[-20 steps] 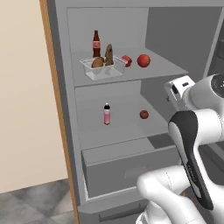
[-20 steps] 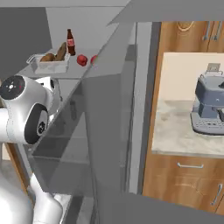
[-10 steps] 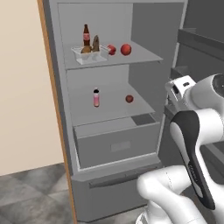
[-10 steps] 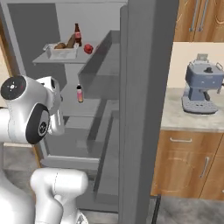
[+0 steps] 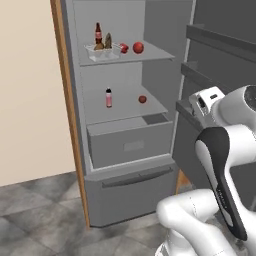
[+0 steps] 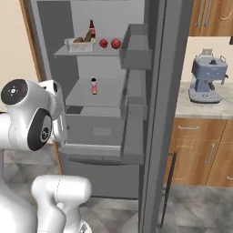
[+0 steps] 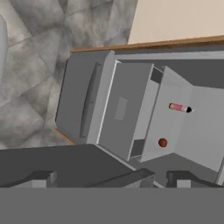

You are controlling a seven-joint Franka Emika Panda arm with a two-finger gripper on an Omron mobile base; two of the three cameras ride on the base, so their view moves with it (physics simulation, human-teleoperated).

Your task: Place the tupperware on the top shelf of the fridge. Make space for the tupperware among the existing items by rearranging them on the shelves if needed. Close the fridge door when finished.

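Note:
The tupperware [image 5: 102,51] [image 6: 81,44] stands at the left of the fridge's [image 5: 70,100] top shelf [image 5: 155,54]. Behind it is a dark brown bottle [image 5: 98,34] [image 6: 92,30], and two red fruits [image 5: 138,47] [image 6: 116,43] lie to its right. On the lower shelf stand a pink bottle [image 5: 108,97] [image 7: 179,107] and one red fruit [image 5: 142,99] [image 7: 162,142]. My gripper [image 7: 111,179] is open, holds nothing, and hangs well back from the fridge, looking at its drawer [image 7: 124,109]. The fridge door [image 6: 159,91] stands open.
The open door with its bins [image 6: 136,45] juts out on the right, close to my arm. A coffee machine [image 6: 207,82] sits on the counter above wooden cabinets [image 6: 200,150]. A beige wall [image 5: 30,100] lies left of the fridge, with grey tile floor [image 5: 40,210] in front.
Both base views have pulled back from the fridge, so the whole scene shifted and the fridge looks farther off. The shelf items keep their places. The gripper stays open.

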